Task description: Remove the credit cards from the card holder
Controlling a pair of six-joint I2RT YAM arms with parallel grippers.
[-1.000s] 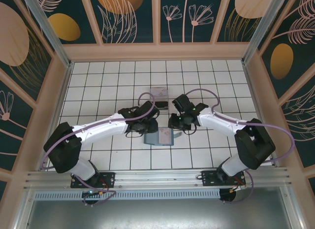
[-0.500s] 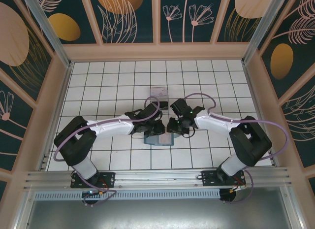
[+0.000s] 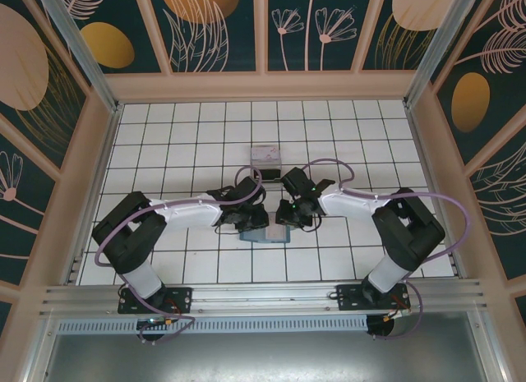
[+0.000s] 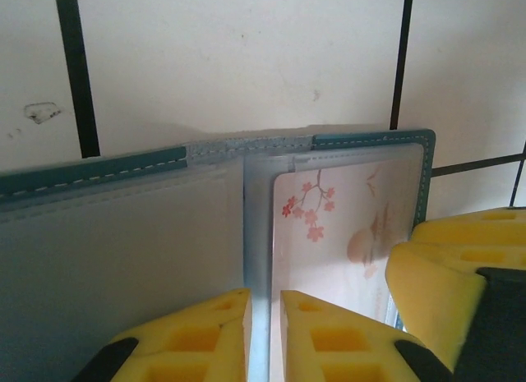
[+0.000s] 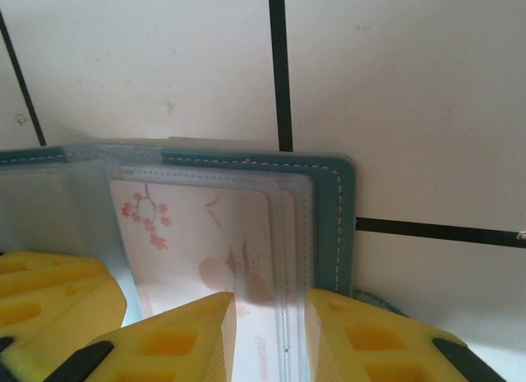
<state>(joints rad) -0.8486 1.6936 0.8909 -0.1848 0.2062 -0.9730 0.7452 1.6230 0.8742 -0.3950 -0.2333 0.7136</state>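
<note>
**Both tools down on the open card holder, card in its sleeve**

Top view: the teal card holder [image 3: 265,234] lies opened flat on the white tiled desk [image 3: 164,135], near the middle and toward the near edge. The left tool [image 3: 253,220] and right tool [image 3: 288,216] meet over it from either side, close together. A clear box [image 3: 265,155] sits further back, apart from the holder.

Left wrist view: the holder's teal stitched rim runs along the top and the clear sleeves [image 4: 123,234] are spread open. A pale card with pink blossom print [image 4: 329,226] sits inside the right-hand sleeve. The left tool's yellow fingers stand a narrow gap apart, straddling the centre fold of the sleeves. Cannot tell if they pinch it. A yellow finger of the other tool shows at the right edge, just beside the card.

Right wrist view: the right tool's fingers are a little apart over the card's outer edge and the stacked sleeve edges, near the holder's right rim. Cannot tell whether they grip anything. The card is fully in its sleeve.
</note>
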